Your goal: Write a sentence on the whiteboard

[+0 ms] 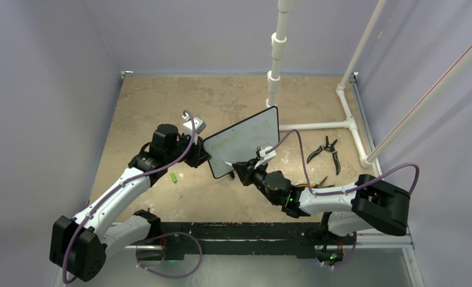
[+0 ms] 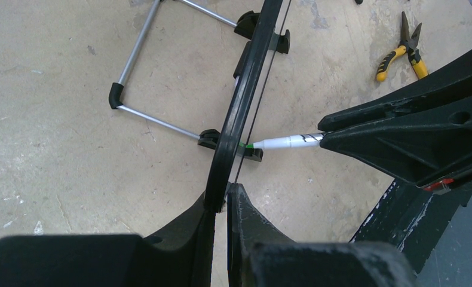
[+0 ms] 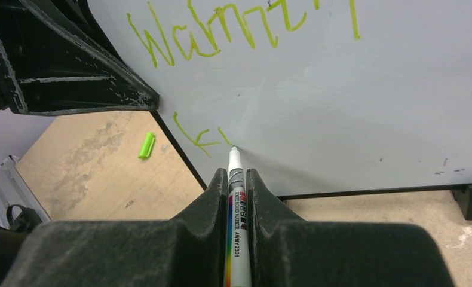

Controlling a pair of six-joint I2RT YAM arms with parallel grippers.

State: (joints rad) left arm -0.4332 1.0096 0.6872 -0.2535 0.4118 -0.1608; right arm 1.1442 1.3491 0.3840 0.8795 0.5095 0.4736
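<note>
Your left gripper [image 2: 221, 204] pinches the whiteboard [image 1: 245, 146] by its left edge, in the middle of the table [image 1: 138, 107]. Your right gripper [image 3: 238, 176] clamps the marker [image 3: 234, 160], tip on the board. Only the right wrist cam shows the sentence [image 3: 221, 36] clearly; overhead it's faint.

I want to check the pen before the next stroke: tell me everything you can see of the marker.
The marker is a slim white plastic pen with a grey-banded neck, a rainbow stripe and black print along its barrel. It is uncapped. The right gripper holds it, jaws shut on the barrel, neck and tip sticking out ahead. The tip touches the whiteboard near its lower left corner, beside green strokes starting a second line. Its rear end is out of view.
</note>
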